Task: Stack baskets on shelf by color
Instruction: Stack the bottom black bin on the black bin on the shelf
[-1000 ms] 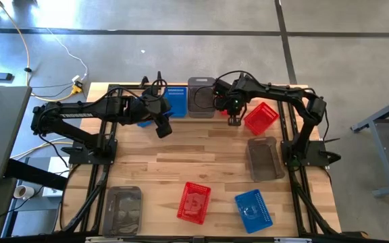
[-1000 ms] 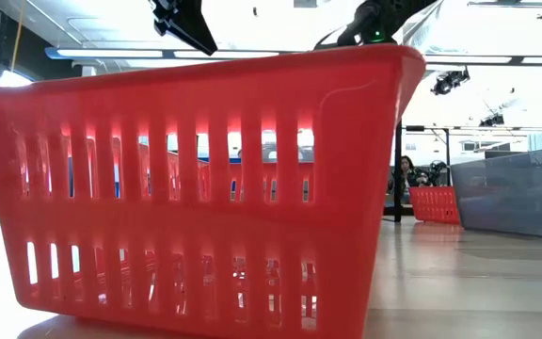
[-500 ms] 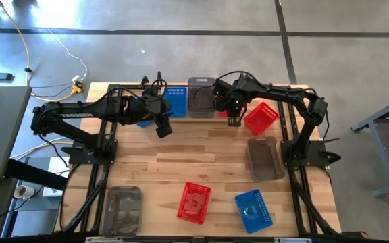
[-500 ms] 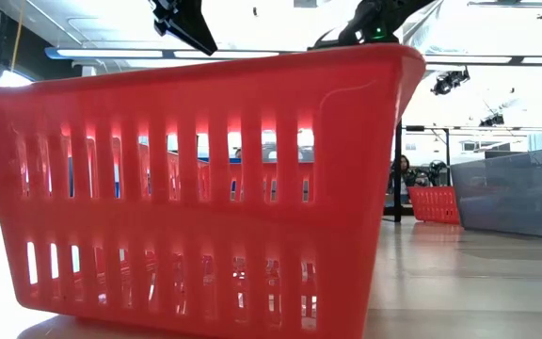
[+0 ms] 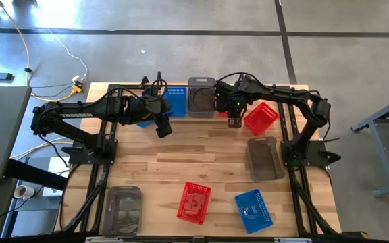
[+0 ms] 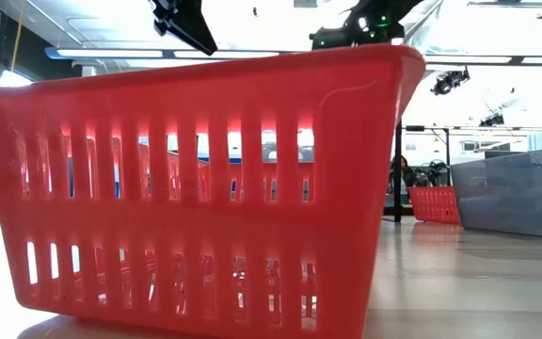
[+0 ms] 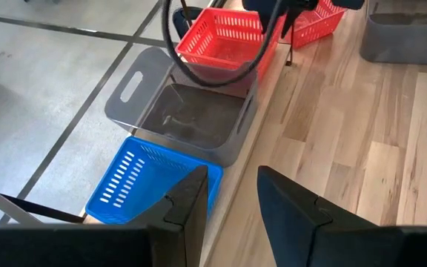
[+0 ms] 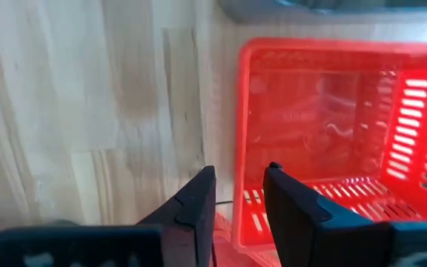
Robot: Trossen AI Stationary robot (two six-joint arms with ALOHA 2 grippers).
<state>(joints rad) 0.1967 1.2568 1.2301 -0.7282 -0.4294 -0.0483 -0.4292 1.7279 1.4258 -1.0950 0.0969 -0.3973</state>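
Right gripper (image 5: 234, 121) hangs over the red basket (image 8: 325, 141) on the far shelf (image 7: 262, 93), fingers apart, holding nothing; left gripper (image 5: 162, 129) also apart.

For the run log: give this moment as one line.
right hand: open above shelved red basket | left hand: open, near blue basket

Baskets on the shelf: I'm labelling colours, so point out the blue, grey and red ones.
blue basket (image 7: 136, 180), left wrist view, slotted side wall
grey basket (image 7: 187, 115), left wrist view, inner floor
red basket (image 7: 224, 38), left wrist view, inner floor
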